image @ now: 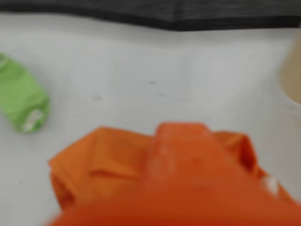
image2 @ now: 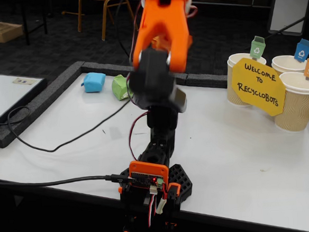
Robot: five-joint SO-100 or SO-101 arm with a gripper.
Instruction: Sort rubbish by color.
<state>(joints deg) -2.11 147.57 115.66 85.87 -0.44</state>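
The crumpled orange paper wad (image: 108, 165) is held above the white table (image: 155, 80) in the orange gripper (image: 181, 141); its fingers are clamped on the wad. A green crumpled wad (image: 21, 101) sits left of the orange one, a light blue wad (image2: 94, 82) beyond it. The arm (image2: 162, 36) blocks the fixed view.

wad (image2: 94, 82) left of wad (image2: 120, 87)
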